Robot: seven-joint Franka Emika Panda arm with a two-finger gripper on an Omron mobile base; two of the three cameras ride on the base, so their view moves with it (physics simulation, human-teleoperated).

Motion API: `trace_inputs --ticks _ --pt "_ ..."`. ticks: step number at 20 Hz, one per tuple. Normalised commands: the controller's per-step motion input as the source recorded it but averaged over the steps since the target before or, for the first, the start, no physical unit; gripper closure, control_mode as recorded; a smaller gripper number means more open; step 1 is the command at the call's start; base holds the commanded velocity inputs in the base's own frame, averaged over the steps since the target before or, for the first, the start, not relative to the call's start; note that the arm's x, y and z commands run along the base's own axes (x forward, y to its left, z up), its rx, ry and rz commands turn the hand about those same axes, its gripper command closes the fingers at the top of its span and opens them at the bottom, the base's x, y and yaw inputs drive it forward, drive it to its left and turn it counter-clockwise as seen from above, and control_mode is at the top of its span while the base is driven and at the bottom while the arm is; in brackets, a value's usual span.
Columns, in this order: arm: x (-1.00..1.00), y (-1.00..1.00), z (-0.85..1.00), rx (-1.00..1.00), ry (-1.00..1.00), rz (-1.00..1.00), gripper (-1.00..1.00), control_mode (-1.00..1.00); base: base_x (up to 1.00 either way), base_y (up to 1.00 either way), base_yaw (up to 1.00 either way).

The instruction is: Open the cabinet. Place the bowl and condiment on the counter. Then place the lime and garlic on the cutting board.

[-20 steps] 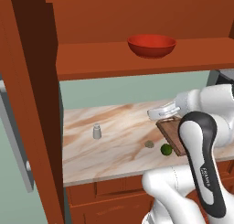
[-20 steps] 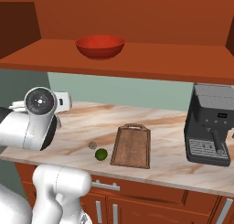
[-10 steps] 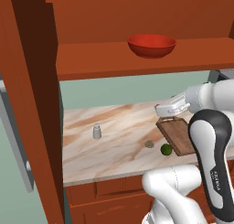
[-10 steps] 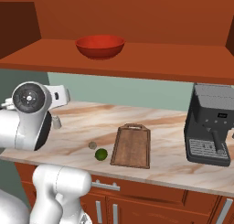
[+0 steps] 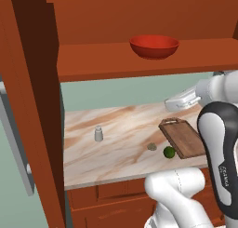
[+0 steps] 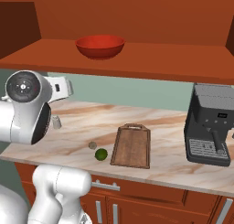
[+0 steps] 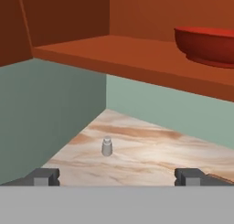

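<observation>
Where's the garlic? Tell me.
On the counter in both base views, the garlic sits just left of the lime, short of the cutting board.

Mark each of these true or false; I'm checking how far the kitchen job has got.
1. The glossy red bowl sits on the beige marble counter. False: it rests on the reddish-brown wooden cabinet shelf.
2. The small whitish shaker bottle stands upright on the counter. True.
3. The dark green lime lies on the brown wooden cutting board. False: it lies on the counter beside the board.
4. The grey-beige garlic lump lies near the lime, off the board. True.
5. The tool grips the bottle. False: it is open and empty.
</observation>
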Motion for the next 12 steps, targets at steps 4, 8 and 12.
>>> trace_inputs --ticks 4,8,12 --pt "0.0 -0.13 0.09 0.0 0.0 -0.08 -1.0 -1.0 0.0 0.0 0.0" --pt "0.0 -0.04 0.07 0.0 0.0 -0.05 -1.0 -1.0 0.0 0.0 0.0" --pt "0.0 0.0 0.13 0.0 0.0 -0.01 -1.0 -1.0 0.0 0.0 0.0"
